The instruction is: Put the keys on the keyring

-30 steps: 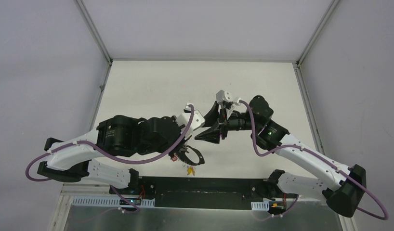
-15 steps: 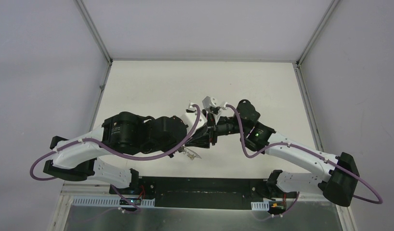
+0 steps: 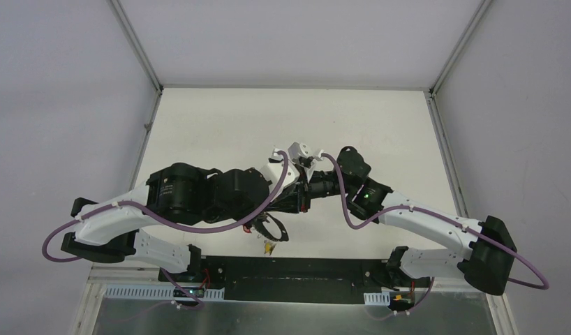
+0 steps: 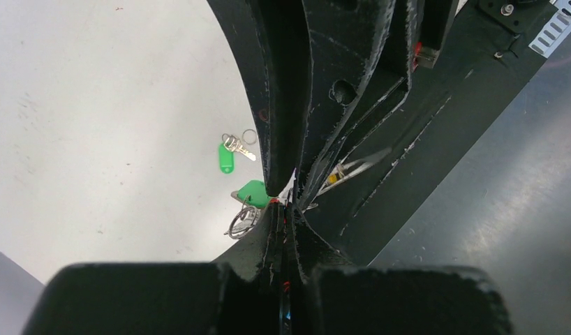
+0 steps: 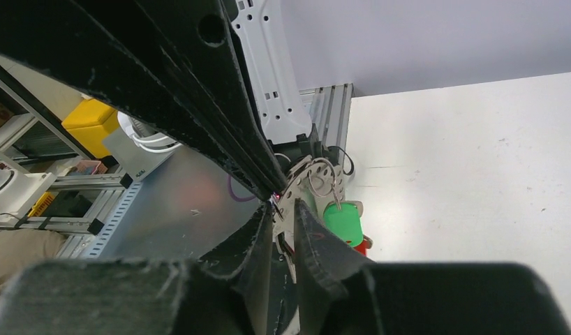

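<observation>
Tip to tip above the middle of the white surface (image 3: 220, 125), a little farther in than the black plate (image 3: 297, 269) at the near edge. On the left claw (image 4: 285, 230): clenched tight, fingertips flat together, pinching the rim of the keyring (image 5: 293, 185). On the right claw (image 5: 286, 244): reaching in from the right to the same spot, jaws a narrow gap apart with the grey metal of the ring running between them; cannot tell whether gripping it or only straddling it. Held clear of the surface, with the keyring hanging below the meeting point toward the near side. Strung on it by small loops: a green cap (image 5: 342, 222) and a red cap (image 5: 363, 244) just beside the right claw, plus a yellow cap (image 3: 271, 246) dangling nearest the black plate in the overhead view. Down on the surface, apart from the ring: a loose green-tagged key (image 4: 226, 158), lying flat with a small split ring (image 4: 249, 136) just beside its silver blade, seen past both claws from the left wrist.
</observation>
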Available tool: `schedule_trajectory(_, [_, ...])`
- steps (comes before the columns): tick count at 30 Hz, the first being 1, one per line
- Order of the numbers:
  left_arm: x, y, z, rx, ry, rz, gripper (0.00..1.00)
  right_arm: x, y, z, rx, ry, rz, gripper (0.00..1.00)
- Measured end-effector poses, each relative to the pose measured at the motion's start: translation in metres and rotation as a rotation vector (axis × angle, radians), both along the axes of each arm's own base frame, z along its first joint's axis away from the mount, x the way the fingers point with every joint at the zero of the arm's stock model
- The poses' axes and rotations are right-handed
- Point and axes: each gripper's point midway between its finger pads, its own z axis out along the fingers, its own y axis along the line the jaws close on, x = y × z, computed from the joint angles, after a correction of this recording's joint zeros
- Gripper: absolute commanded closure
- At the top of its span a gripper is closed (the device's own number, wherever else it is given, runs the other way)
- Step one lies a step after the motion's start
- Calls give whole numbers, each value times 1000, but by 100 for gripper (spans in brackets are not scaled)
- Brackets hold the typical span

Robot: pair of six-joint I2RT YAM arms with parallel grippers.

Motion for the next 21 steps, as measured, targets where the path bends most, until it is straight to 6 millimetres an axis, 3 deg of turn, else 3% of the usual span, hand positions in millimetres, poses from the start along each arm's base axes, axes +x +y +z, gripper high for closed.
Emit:
schedule_trajectory(3, [0,1,-1,-6,-2,0,100,-1,1,1,3,2,6,100])
schedule_trajectory(10, [0,3,1,-31,-4,0,100,-3,1,2,9,1,14,100])
schedule_trajectory(15, [0,4,2,-61,-9,0,77,-3,0,1,18,-6,8,100])
schedule_trajectory(21, [-1,17,18,-250,-15,18,62,-4,-2,-9,-10,11,9,100])
